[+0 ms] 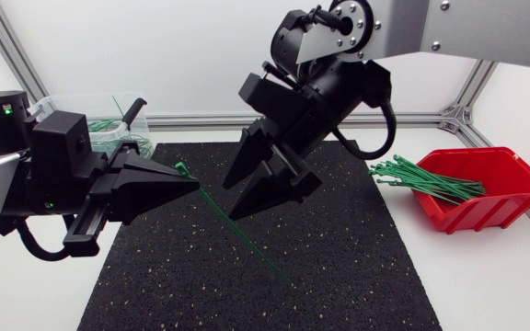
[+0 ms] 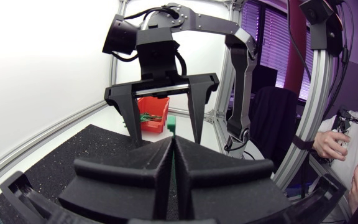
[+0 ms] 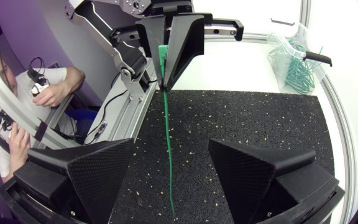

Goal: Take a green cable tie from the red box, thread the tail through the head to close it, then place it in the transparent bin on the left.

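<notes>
My left gripper (image 1: 190, 183) is shut on a green cable tie (image 1: 247, 241) near its head, which pokes out past the fingertips (image 2: 171, 124). The tail slants down over the black mat (image 1: 339, 267). My right gripper (image 1: 229, 200) hangs open just ahead of the left one. In the right wrist view the tie (image 3: 168, 143) runs between that open gripper's (image 3: 173, 180) fingers without either finger touching it. The red box (image 1: 495, 198) with a bundle of green ties (image 1: 426, 179) stands at the right. The transparent bin (image 1: 72, 106) sits behind my left arm.
The bin (image 3: 291, 56) holds several green ties and has a black handle on its rim. White table surface surrounds the mat, with a metal frame (image 1: 412, 118) along the far edge.
</notes>
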